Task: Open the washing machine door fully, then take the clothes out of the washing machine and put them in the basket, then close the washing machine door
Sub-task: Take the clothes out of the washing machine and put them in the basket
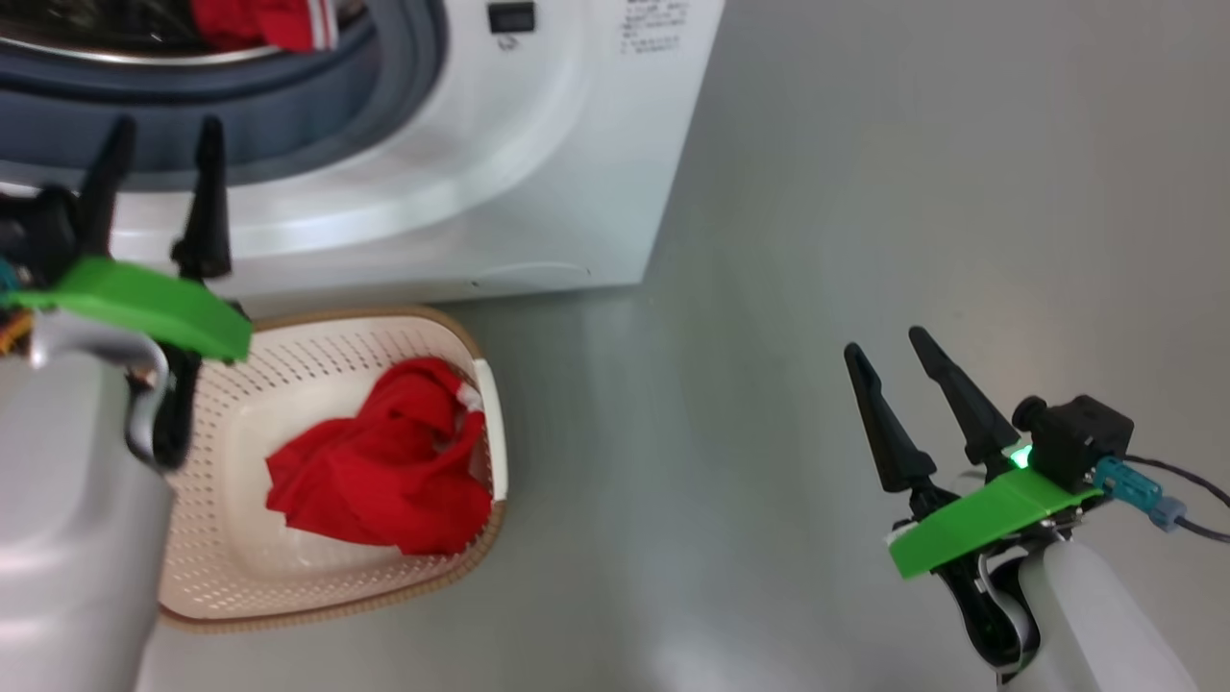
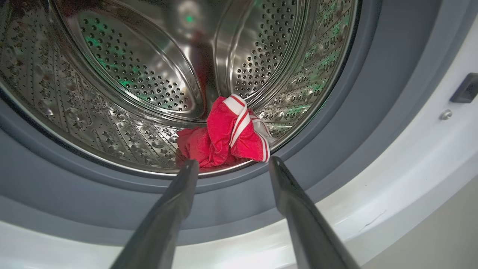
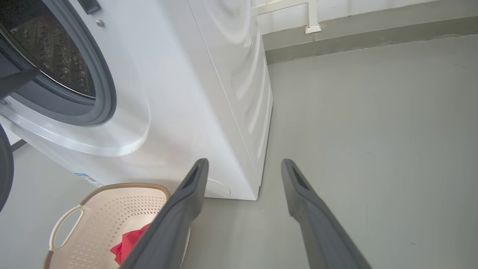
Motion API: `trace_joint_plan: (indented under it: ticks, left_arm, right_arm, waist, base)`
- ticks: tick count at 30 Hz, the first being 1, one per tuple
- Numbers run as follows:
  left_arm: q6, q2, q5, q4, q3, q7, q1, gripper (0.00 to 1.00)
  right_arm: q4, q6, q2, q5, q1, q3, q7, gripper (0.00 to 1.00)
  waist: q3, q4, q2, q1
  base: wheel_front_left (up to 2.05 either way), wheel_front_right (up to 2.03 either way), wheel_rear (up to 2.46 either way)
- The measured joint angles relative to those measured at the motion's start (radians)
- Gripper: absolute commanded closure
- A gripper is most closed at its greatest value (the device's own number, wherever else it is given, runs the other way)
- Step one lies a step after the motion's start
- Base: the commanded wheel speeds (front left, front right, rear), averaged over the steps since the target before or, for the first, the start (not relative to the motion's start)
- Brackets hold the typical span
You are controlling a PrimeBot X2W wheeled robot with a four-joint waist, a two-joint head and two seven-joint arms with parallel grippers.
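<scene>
The washing machine (image 1: pixel 538 144) stands with its drum uncovered. A slice of the washing machine door's black rim (image 3: pixel 3 168) shows at the left edge of the right wrist view. One piece of the clothes, red with white stripes (image 2: pixel 224 134), lies at the drum's front lip, just beyond the tips of my open, empty left gripper (image 2: pixel 233 161). In the head view that gripper (image 1: pixel 166 130) hovers before the grey gasket, above the basket (image 1: pixel 336 332). Another red garment (image 1: pixel 384 461) lies in the basket. My right gripper (image 1: pixel 886 343) hangs open and empty over the floor to the right.
Bare grey floor (image 1: pixel 913 192) stretches right of the machine to a wall base (image 3: pixel 336 37). The basket (image 3: pixel 127 185) sits on the floor against the machine's front. The perforated steel drum (image 2: pixel 130 74) is otherwise bare inside.
</scene>
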Motion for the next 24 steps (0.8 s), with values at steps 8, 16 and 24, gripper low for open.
trace_joint_plan:
  ticks: [8, 16, 24]
  left_arm:
    - [0.0, 0.04, -0.059, 0.101, -0.087, 0.0, -0.145, 0.0]
    - [0.0, 0.081, -0.118, 0.179, -0.158, 0.0, -0.257, 0.0]
    - [0.0, 0.109, -0.165, 0.193, -0.234, 0.0, -0.305, 0.0]
  right_arm:
    - [-0.008, 0.0, 0.01, -0.006, -0.04, 0.011, 0.0, 0.0]
    - [-0.015, 0.0, 0.017, -0.006, -0.067, 0.021, 0.0, 0.0]
    - [-0.017, 0.0, 0.025, -0.006, -0.074, 0.034, 0.0, 0.0]
  waist:
    - [0.08, -0.039, 0.0, 0.0]
    - [0.128, -0.079, 0.0, 0.0]
    - [0.152, -0.118, 0.0, 0.0]
  base:
    - [0.0, 0.0, 0.0]
    - [0.0, 0.0, 0.0]
    - [0.0, 0.0, 0.0]
